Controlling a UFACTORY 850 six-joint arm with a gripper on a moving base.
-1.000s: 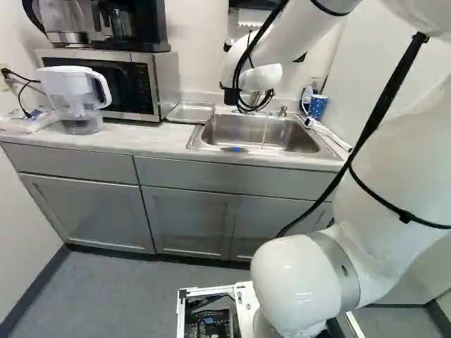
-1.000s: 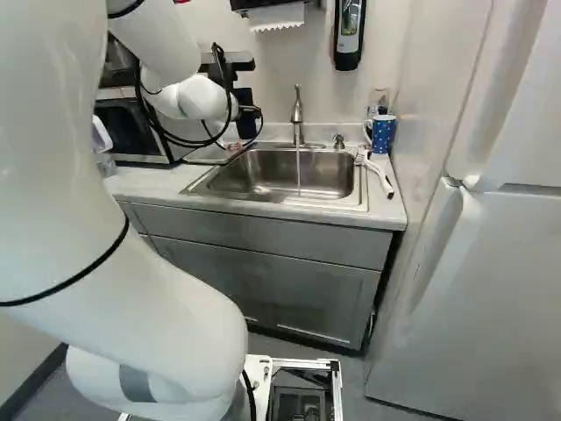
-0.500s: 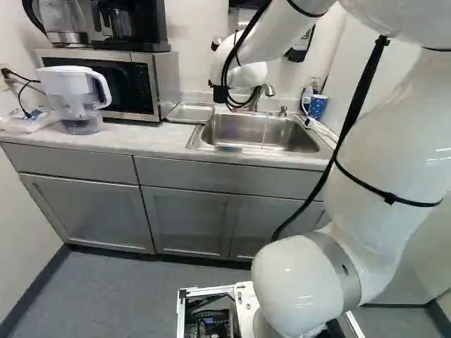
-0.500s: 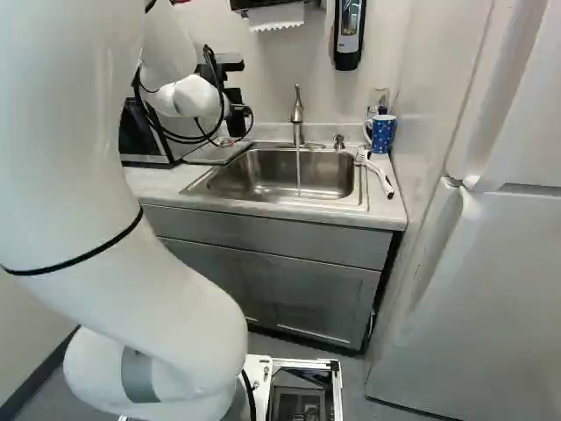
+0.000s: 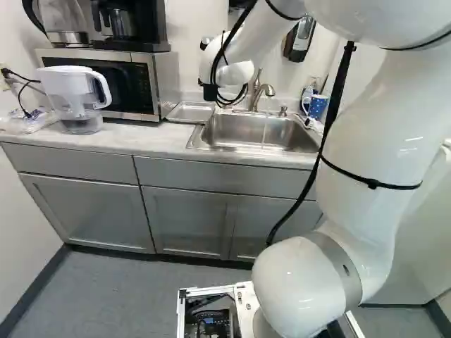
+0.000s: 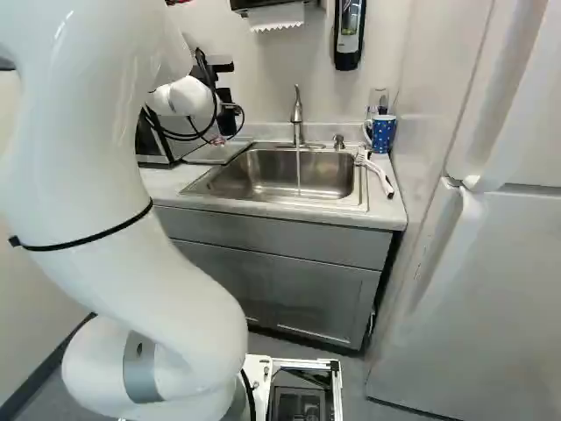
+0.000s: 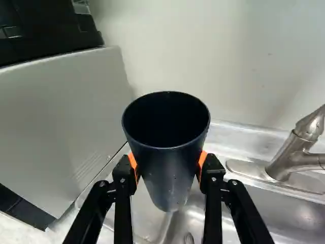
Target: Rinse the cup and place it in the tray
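At the upper left of the right base view, my gripper (image 6: pixel 230 116) is partly hidden behind the wrist. In the wrist view the gripper (image 7: pixel 168 170) has its orange pads pressed on both sides of a dark cup (image 7: pixel 171 175), mouth up, with droplets on its wall. Behind and below the cup lies the metal tray (image 7: pixel 144 216), on the counter left of the sink (image 5: pixel 261 134); the gap under the cup cannot be judged. A thin stream of water (image 6: pixel 298 173) runs from the faucet (image 6: pixel 297 114) into the sink.
A microwave (image 5: pixel 106 81) with a coffee maker on top stands left of the tray, close beside the cup. A water pitcher (image 5: pixel 76 95) is further left. Right of the sink are a blue dotted mug (image 6: pixel 383 133) and a white brush (image 6: pixel 377 171).
My arm has swung left, carrying the cup away from the faucet side toward the tray and microwave. The faucet now shows beside the wrist in the left base view. The base has stayed put.
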